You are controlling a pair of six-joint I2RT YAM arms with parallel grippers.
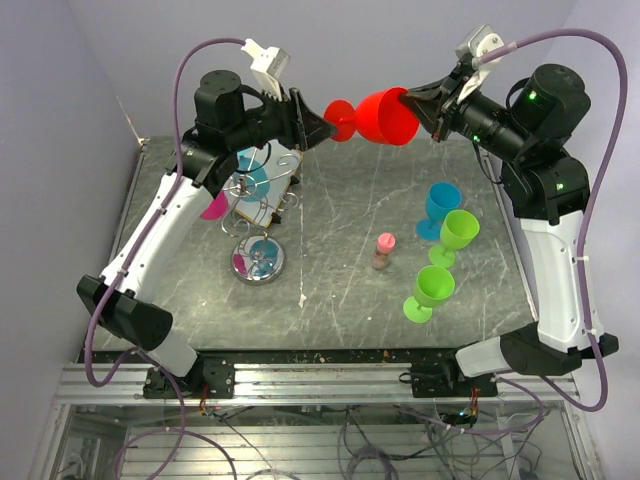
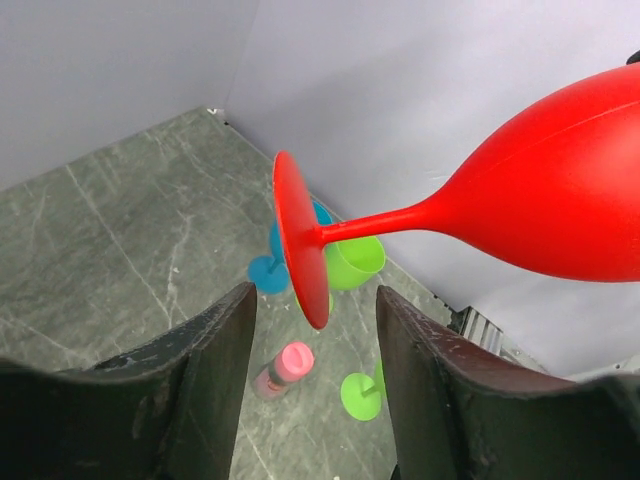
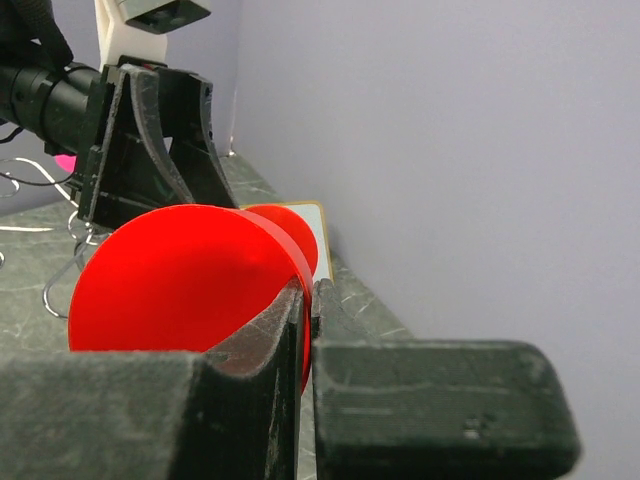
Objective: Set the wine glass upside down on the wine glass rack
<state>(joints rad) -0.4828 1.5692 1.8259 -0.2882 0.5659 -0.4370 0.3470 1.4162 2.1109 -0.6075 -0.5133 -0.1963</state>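
Here, a mid-air handover above the grey table [image 1: 340, 300] is judged to be the step in hand. The wine glass rack [image 1: 262, 215] stands at the table's left, below the left arm, with what appear to be a blue and a pink glass among its hooks. The red wine glass [image 1: 385, 117] is held on its side well above the table, between the two arms, bowl to the right and foot to the left.

The right gripper [image 1: 422, 103] is clamped tight on the wall of the bowl at its rim, and the whole weight is carried there. The left gripper [image 1: 318, 125] is part open, its fingers [image 2: 225, 380] set to either side of the round foot [image 2: 302, 250] with a gap showing on each side. Nothing is gripped by it yet.

For a good transfer, the left jaws should be closed squarely on the foot's edge or on the thin stem [image 2: 385, 222], so that the smooth plastic is not squeezed out sideways. The right grip should be let go only once the left hold is firm. The glass should be taken so that it can be turned bowl-down and its foot slid into a free hook.
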